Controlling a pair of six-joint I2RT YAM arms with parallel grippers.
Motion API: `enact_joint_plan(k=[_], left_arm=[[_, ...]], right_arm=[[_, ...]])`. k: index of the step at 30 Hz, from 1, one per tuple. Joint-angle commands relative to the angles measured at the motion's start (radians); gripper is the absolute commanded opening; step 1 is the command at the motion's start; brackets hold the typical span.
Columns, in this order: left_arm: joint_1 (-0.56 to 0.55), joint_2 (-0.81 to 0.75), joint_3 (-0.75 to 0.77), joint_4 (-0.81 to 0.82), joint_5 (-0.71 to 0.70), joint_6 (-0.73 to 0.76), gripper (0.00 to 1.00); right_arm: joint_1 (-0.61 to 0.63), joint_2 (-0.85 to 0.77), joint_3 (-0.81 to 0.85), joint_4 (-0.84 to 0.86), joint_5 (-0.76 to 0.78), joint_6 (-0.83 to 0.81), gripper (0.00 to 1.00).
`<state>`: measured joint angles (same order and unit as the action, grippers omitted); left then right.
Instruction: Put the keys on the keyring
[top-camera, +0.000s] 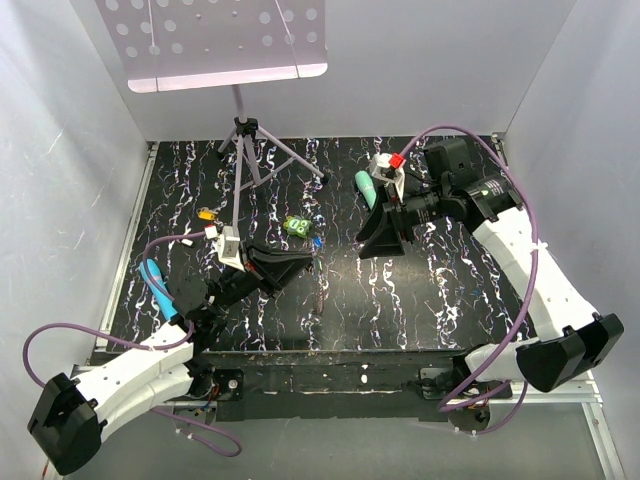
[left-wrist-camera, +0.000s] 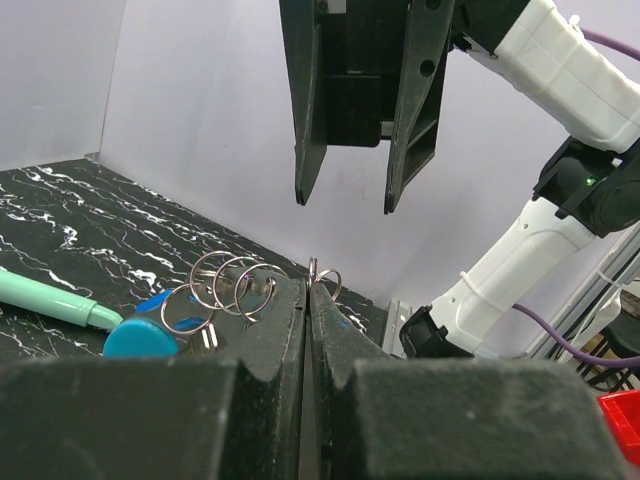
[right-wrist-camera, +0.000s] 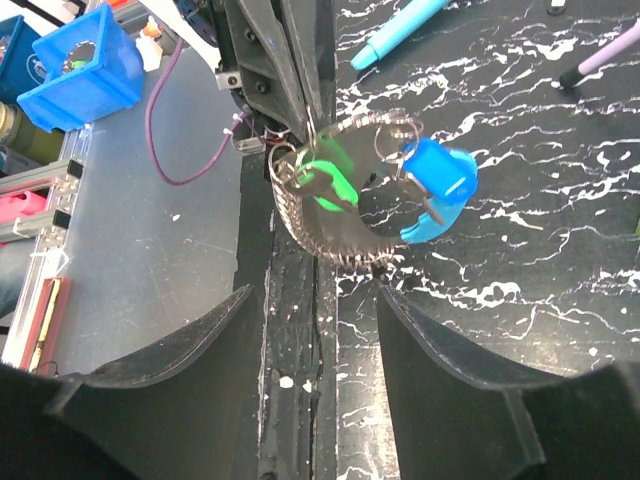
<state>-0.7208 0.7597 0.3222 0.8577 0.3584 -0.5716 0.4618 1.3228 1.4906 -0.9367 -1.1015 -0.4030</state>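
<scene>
My left gripper (left-wrist-camera: 307, 287) is shut on a small metal ring of the keyring (right-wrist-camera: 335, 235), a loop of fine grey chain with a blue clasp (right-wrist-camera: 438, 185) and several split rings (left-wrist-camera: 225, 285). A light green key (right-wrist-camera: 325, 182) shows among those rings; whether it is threaded on, I cannot tell. In the top view the left gripper (top-camera: 308, 255) sits mid-table. My right gripper (top-camera: 385, 240) stands open just right of it, its fingers (left-wrist-camera: 303, 150) hanging above the held ring with nothing between them. A yellow-orange key (top-camera: 207, 213) lies on the table, far left.
A mint green marker (top-camera: 368, 188) lies at the back right and a teal pen (top-camera: 160, 285) at the left edge. A tripod stand (top-camera: 245, 140) rises at the back. A green object (top-camera: 295, 227) lies just behind the left gripper. The table's front edge (right-wrist-camera: 300, 330) runs well in front of the right fingers.
</scene>
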Motion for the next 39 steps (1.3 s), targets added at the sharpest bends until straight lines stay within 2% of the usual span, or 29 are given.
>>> enact_joint_plan(k=[1,5,8,17,31,39], left_arm=[[-0.005,-0.003,0.041,0.029,-0.009,0.009,0.0],[-0.008,0.0,0.032,0.04,-0.013,0.007,0.0],[-0.008,0.01,0.035,0.049,-0.015,0.012,0.0],[-0.012,0.029,0.046,0.069,-0.015,0.004,0.0],[-0.031,0.052,0.044,0.11,-0.019,-0.008,0.0],[-0.037,0.055,0.044,0.112,-0.024,-0.005,0.0]], right_arm=[[0.015,0.021,0.08,0.058,0.009,0.062,0.59],[0.015,0.029,0.092,0.111,0.022,0.161,0.61],[0.021,0.041,0.111,0.111,0.008,0.17,0.6],[0.139,0.068,0.114,0.121,0.133,0.158,0.58],[0.228,0.153,0.183,0.111,0.164,0.098,0.4],[0.245,0.15,0.18,0.11,0.14,0.102,0.4]])
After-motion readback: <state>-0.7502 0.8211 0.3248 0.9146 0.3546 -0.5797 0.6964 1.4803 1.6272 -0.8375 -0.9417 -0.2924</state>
